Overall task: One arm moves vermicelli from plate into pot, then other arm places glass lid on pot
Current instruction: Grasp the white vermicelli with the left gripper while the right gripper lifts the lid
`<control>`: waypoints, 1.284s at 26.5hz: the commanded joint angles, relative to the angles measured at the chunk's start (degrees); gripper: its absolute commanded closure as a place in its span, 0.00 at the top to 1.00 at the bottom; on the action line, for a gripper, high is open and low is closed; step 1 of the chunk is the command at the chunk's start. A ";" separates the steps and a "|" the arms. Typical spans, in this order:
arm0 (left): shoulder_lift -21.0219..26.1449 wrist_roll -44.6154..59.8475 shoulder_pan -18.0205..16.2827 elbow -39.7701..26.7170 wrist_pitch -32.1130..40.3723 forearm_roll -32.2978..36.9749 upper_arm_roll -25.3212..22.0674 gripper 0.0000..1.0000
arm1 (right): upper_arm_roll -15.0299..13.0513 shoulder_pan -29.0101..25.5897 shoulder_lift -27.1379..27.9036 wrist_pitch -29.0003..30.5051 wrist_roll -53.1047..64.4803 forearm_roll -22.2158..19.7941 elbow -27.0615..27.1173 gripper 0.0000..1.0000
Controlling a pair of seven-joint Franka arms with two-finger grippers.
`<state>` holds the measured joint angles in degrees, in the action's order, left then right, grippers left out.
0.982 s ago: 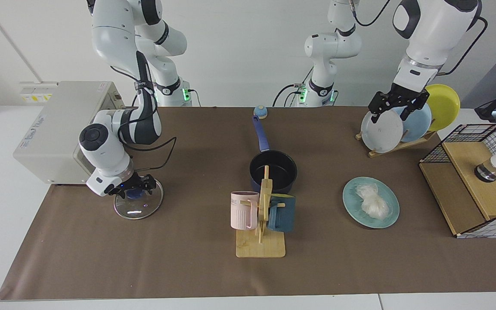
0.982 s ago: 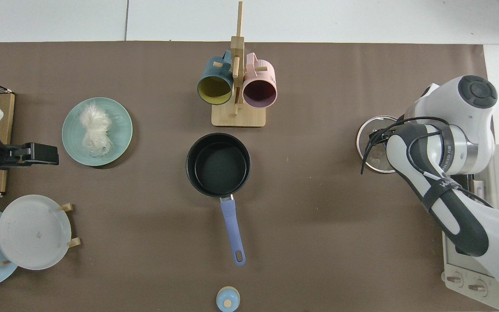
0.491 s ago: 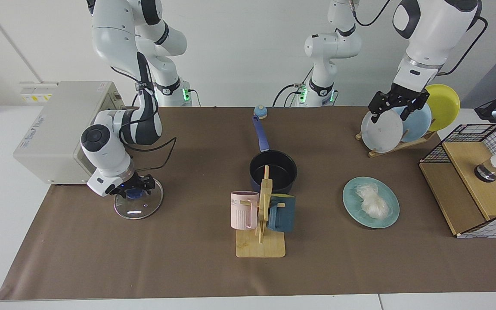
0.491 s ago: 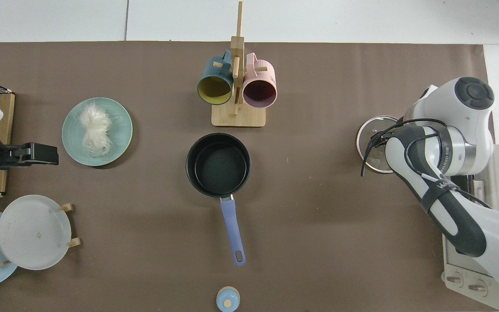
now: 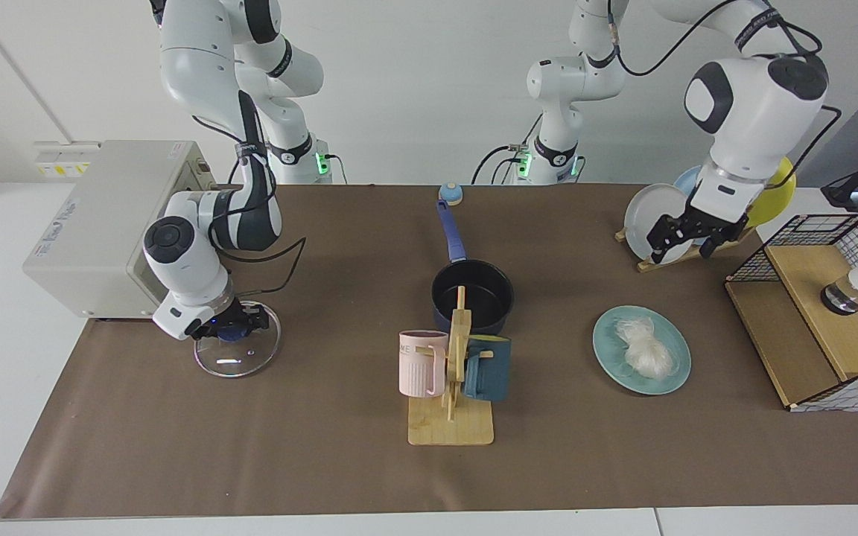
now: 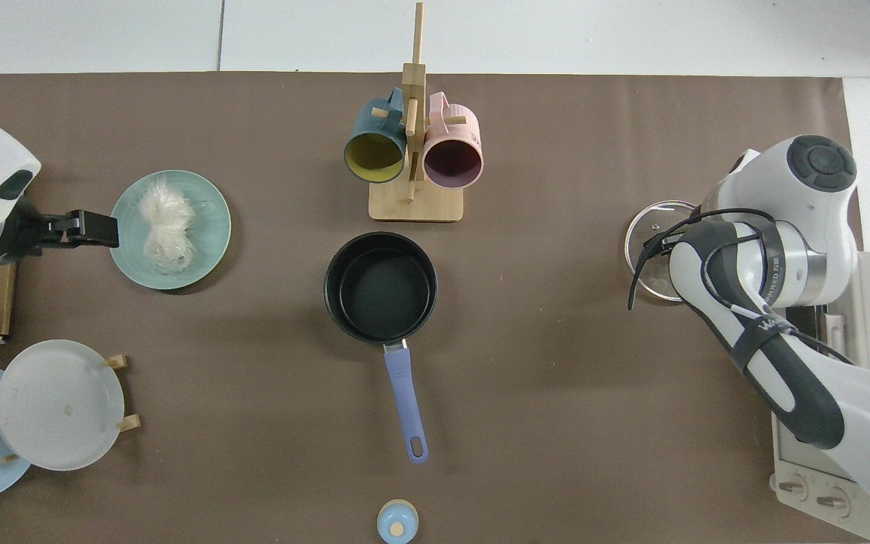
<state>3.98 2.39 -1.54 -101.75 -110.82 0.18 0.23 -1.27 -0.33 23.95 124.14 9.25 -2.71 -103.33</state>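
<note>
Brown-covered desk [image 5: 250, 461]. Left claw [image 5: 688, 237] spread, empty, above noodles [image 5: 645, 350] on plate [image 5: 608, 357]. Right claw [image 5: 232, 327] at lid [image 5: 234, 361] knob, grip unclear. Risk: loose strands slipping, missing pot [image 5: 472, 296].

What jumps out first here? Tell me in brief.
The right gripper sits low over the blue knob of the glass lid on the brown mat, near a beige box. The left gripper hangs in front of the plate rack, above the teal plate carrying the vermicelli. Mid-table the dark pot stands empty behind a wooden mug stand.
</note>
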 commanded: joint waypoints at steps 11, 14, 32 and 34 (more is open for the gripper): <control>16.57 3.14 -1.27 3.84 -15.55 -6.77 0.39 1.00 | 0.39 -0.03 -3.55 -3.81 1.91 -0.63 3.66 0.08; 18.95 5.87 -1.19 3.84 -18.72 -6.24 0.48 1.00 | 0.39 -0.03 -5.22 -5.48 1.91 -0.37 4.10 0.07; 24.05 10.01 -0.57 3.13 -21.37 -4.83 0.65 0.87 | 1.27 0.06 -17.35 -16.47 4.20 2.18 4.37 0.07; 23.97 10.01 -0.57 3.13 -21.02 -4.83 0.74 0.59 | 1.27 -0.03 -18.40 -17.52 4.20 2.62 4.45 0.07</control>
<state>26.51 11.21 -2.41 -99.56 -131.03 -5.59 0.98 -0.08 -0.05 9.17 109.62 11.33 -2.08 -98.36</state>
